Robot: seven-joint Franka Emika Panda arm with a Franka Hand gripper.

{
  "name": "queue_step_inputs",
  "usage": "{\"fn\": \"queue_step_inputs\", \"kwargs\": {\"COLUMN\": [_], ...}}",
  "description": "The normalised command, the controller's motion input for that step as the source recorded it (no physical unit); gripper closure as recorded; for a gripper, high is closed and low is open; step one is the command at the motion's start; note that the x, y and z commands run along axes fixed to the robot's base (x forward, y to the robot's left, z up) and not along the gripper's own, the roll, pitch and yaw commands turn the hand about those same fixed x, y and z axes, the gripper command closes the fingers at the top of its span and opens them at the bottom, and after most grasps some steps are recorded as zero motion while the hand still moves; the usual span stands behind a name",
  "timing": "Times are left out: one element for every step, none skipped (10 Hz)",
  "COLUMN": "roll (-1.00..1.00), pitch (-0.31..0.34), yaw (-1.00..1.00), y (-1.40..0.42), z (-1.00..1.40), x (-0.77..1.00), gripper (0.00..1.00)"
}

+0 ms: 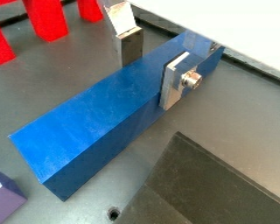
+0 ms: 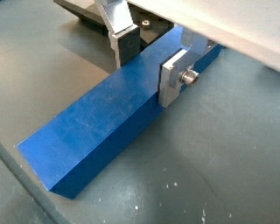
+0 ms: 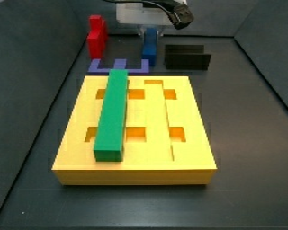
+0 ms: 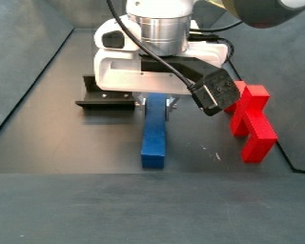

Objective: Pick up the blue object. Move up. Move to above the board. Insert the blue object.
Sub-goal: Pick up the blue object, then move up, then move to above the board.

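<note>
The blue object (image 1: 101,114) is a long blue bar lying flat on the dark floor; it shows in both wrist views (image 2: 108,118) and both side views (image 3: 150,45) (image 4: 154,133). My gripper (image 1: 150,77) (image 2: 146,77) is low over the middle of it, behind the board's far edge (image 3: 150,34) (image 4: 159,95). It is open and straddles the bar: one finger (image 1: 174,80) lies against the bar's side, the other finger (image 1: 127,39) stands a little off the opposite side. The yellow board (image 3: 189,135) lies in front.
A green bar (image 3: 112,112) sits in a groove of the board. A purple-blue U-shaped piece (image 3: 120,66) lies by the board's far edge. Red pieces (image 3: 96,36) (image 4: 254,119) stand beside the bar. The dark fixture (image 3: 189,57) (image 4: 107,100) stands on its other side.
</note>
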Motion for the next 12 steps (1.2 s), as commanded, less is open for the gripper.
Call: {"fn": "queue_step_inputs", "kwargs": {"roll": [0.00,0.00,0.00,0.00,0.00,0.00,0.00,0.00,0.00,0.04,0.00,0.00], "pitch": [0.000,0.000,0.000,0.000,0.000,0.000,0.000,0.027,0.049,0.013,0.000,0.015], "yaw": [0.00,0.00,0.00,0.00,0.00,0.00,0.00,-0.01,-0.01,-0.01,0.00,0.00], "y": [0.00,0.00,0.00,0.00,0.00,0.00,0.00,0.00,0.00,-0.01,0.00,0.00], "z": [0.00,0.00,0.00,0.00,0.00,0.00,0.83,0.80,0.63,0.25,1.40,1.40], "x": [0.00,0.00,0.00,0.00,0.00,0.00,0.00,-0.06,-0.10,-0.05,0.00,0.00], "gripper": [1.00,1.00,1.00,1.00,1.00,1.00,1.00,1.00,1.00,1.00,1.00,1.00]}}
